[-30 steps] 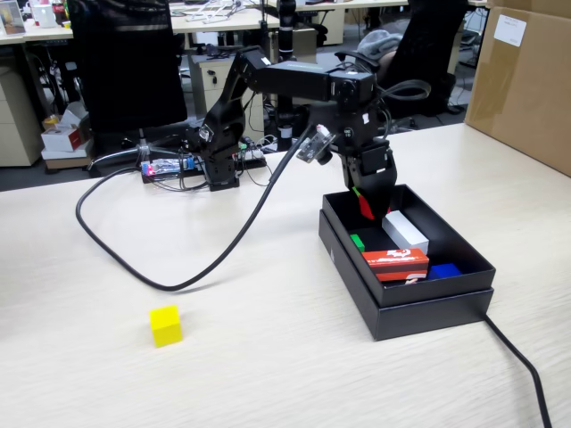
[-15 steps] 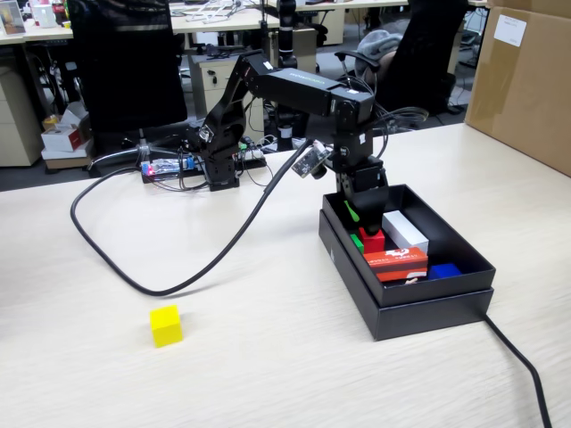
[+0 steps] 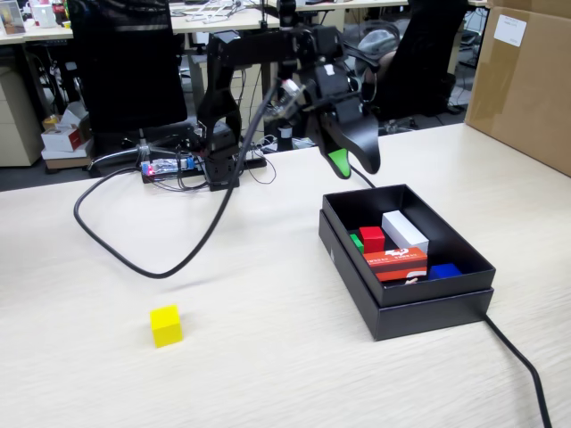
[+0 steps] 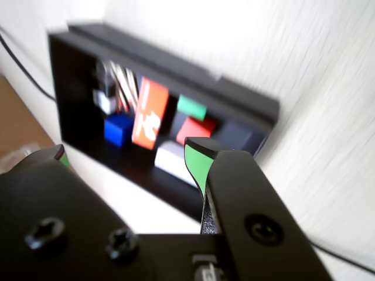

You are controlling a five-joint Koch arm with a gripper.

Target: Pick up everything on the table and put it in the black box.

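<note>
Hovering above the far edge of the matte black box (image 3: 419, 308), the gripper (image 3: 350, 162) held nothing; its green-padded jaws stood apart, as the wrist view showed. The shallow rectangular box sat right of centre on the pale wood-grain table (image 3: 107, 374), its long axis running from near-right to far-left. Inside lay the red cube (image 3: 372, 238) and green cube (image 3: 356, 241). The yellow cube (image 3: 166, 325) sat alone, near-left, well apart.

Black arm (image 3: 227, 98), green-padded claw (image 3: 343, 165), three screws (image 4: 44, 233).
</note>
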